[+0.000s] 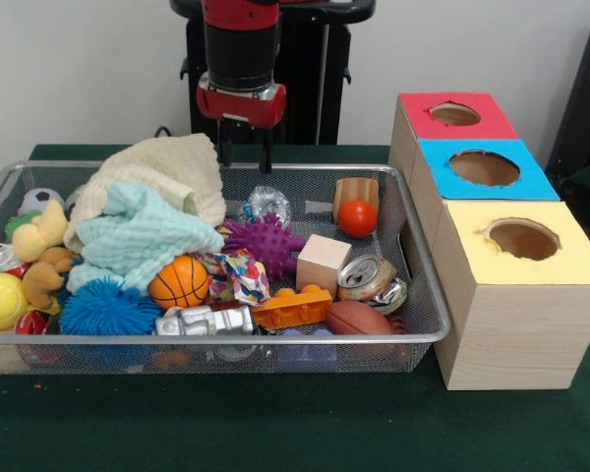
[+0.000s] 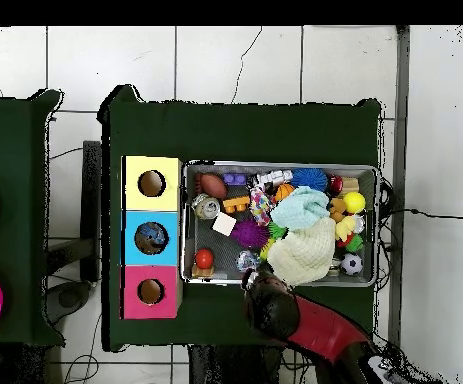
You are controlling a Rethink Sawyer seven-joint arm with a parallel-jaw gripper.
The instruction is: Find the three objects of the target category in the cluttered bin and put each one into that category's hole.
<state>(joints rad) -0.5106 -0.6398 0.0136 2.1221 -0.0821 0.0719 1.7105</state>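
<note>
Green tabletop (image 1: 275, 423) up front carries the bin (image 1: 428, 315), toys heaped for us to search. Beside it, the hole (image 1: 484, 167) waits in the blue box. Our claw (image 1: 244, 157) hangs spread, empty, over the far rim.

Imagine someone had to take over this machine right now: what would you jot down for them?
Gripper: open, empty, hanging over the far rim of the bin, beside the cream cloth.
Bin: full of clutter. Balls in plain sight: the small basketball, the red ball, the brown football, the yellow ball.
The hole is in the blue-topped box, the middle of three boxes beside the bin.
Done: nothing that I can confirm; the overhead view shows something dark in the blue hole, too unclear to name.
Left: searching the bin, picking, dropping.
</note>
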